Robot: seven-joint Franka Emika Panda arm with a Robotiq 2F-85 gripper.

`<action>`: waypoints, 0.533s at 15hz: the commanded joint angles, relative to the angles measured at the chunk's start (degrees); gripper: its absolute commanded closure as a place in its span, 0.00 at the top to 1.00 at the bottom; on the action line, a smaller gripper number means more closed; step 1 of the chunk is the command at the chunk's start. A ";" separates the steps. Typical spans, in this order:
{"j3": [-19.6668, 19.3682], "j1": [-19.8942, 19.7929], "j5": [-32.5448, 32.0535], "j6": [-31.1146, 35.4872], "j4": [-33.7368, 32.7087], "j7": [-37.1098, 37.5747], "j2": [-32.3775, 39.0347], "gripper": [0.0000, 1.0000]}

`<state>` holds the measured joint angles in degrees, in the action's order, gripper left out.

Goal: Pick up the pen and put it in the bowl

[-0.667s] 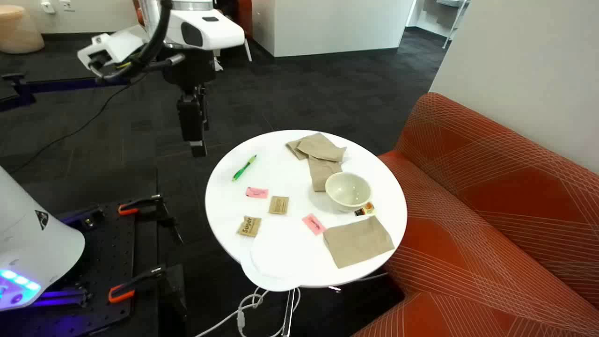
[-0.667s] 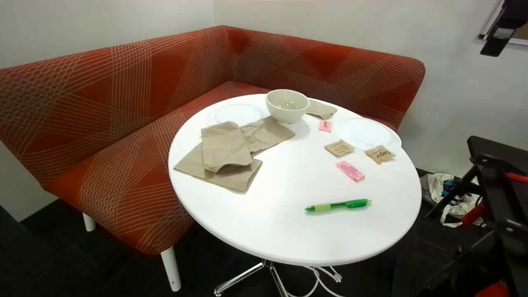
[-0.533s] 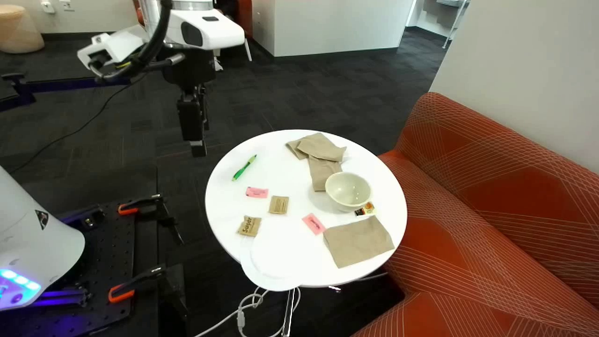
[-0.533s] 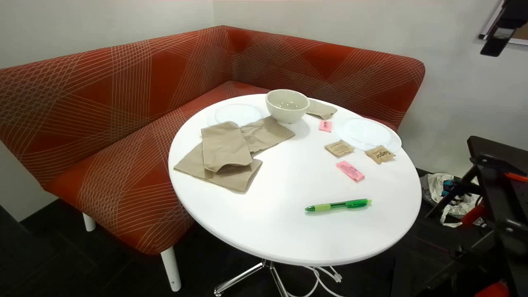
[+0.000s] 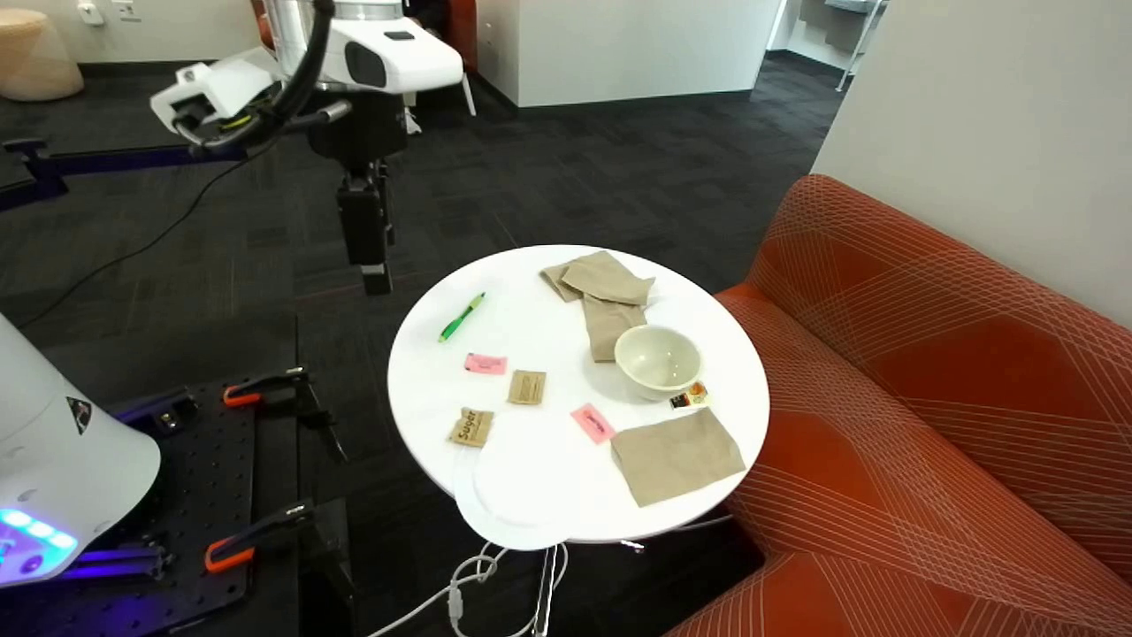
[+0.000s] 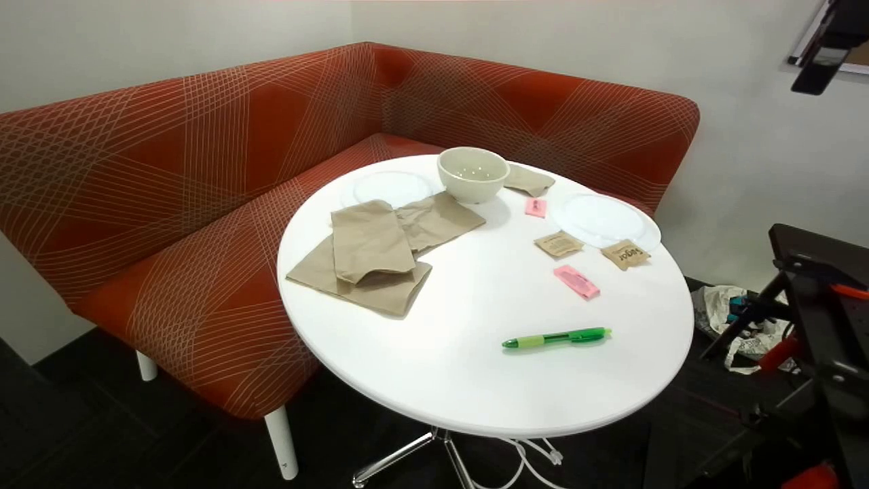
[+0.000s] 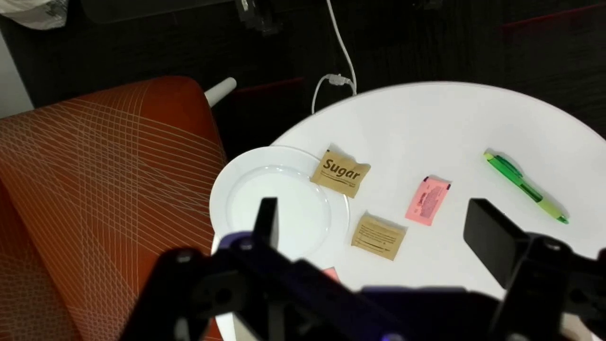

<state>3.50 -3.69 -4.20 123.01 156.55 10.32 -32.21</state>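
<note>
tbh 0 done: slim green plastic pen [image 6: 557,338] lies well apart from round off-white ceramic-looking bowl [image 6: 473,187], black two-finger gripper [image 7: 374,225] wide, empty. grab + drop tbd.

The claw [image 7: 372,222] points downward beneath the white wrist [image 5: 402,57], fingers [image 7: 492,237] spread wide.
</note>
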 commanded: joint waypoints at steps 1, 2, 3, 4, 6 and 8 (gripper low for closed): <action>-0.20 3.30 0.96 2.66 -0.64 -4.05 2.66 1.00; -0.30 4.51 1.54 3.38 -0.56 -5.74 3.08 1.00; -0.80 6.49 3.02 4.73 -0.27 -8.67 3.51 1.00; -1.07 8.16 4.49 6.13 -0.09 -10.98 4.04 1.00; -1.21 11.46 7.53 8.94 0.20 -15.61 5.56 1.00; -1.56 14.87 11.02 12.09 0.36 -20.75 7.49 1.00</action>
<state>3.23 6.87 2.74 130.78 156.69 -3.63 -27.46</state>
